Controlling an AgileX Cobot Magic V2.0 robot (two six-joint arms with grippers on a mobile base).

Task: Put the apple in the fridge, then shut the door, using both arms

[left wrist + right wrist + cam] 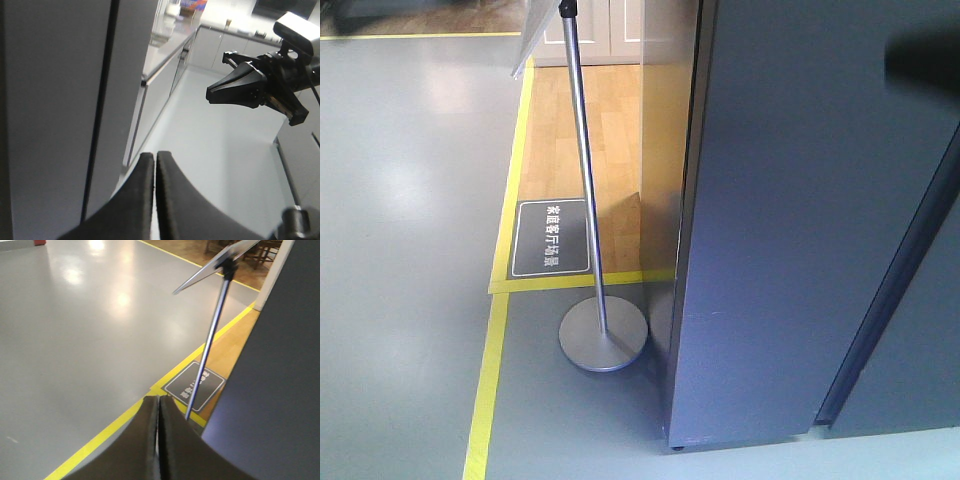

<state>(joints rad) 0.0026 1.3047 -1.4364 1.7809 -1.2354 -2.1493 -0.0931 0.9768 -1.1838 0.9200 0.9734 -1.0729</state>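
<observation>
The apple is out of view in every frame. The fridge (665,180) stands at the right of the front view. Its dark grey door (790,250) lies flat against it, and no white inside shows. A dark seam runs down to the right of the door, with another grey panel beyond it. My left gripper (155,156) is shut with nothing in it, a short way out from the grey fridge front (45,100). My right gripper (159,400) is shut and empty too. In the left wrist view the right gripper (210,95) hangs in the air at the right.
A sign stand with a metal pole (585,170) and a round base (603,336) stands just left of the fridge. Yellow floor tape (485,390) borders a wooden floor area with a dark floor label (551,237). White kitchen cabinets (165,75) line the far side.
</observation>
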